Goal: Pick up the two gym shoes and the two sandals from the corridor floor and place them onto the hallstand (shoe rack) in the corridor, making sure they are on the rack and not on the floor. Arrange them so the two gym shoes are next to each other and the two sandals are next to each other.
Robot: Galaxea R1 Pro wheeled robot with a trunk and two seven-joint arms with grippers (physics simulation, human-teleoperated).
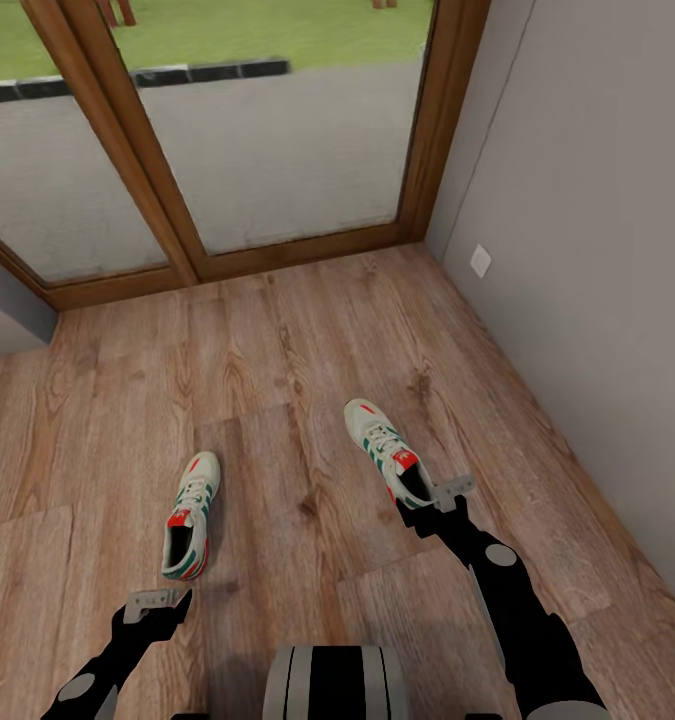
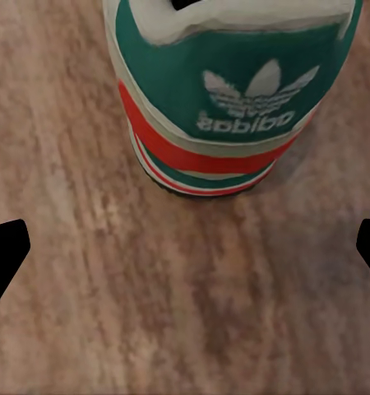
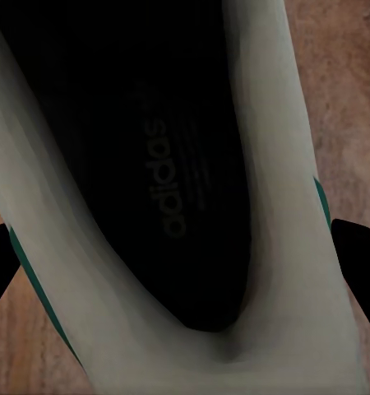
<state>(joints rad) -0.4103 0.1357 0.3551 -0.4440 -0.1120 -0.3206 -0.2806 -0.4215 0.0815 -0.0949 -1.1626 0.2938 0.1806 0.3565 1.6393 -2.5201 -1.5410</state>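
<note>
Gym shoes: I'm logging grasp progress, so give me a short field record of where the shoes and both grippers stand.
left shoe: gym shoe flat on the corridor floor, untouched
right shoe: gym shoe on the floor, heel toward the robot
left gripper: open, just behind the left shoe's heel, apart from it
right gripper: at the right shoe's heel, fingers straddling the collar; closure unclear
backdrop: glass door ahead, grey wall to the right

Home entrance corridor, wood-plank floor (image 1: 277, 360), wood-framed glass door (image 1: 277, 150) onto pavement and lawn, grey wall (image 1: 597, 250) with socket (image 1: 480, 261), gym shoes (image 1: 190, 514) lying about
</note>
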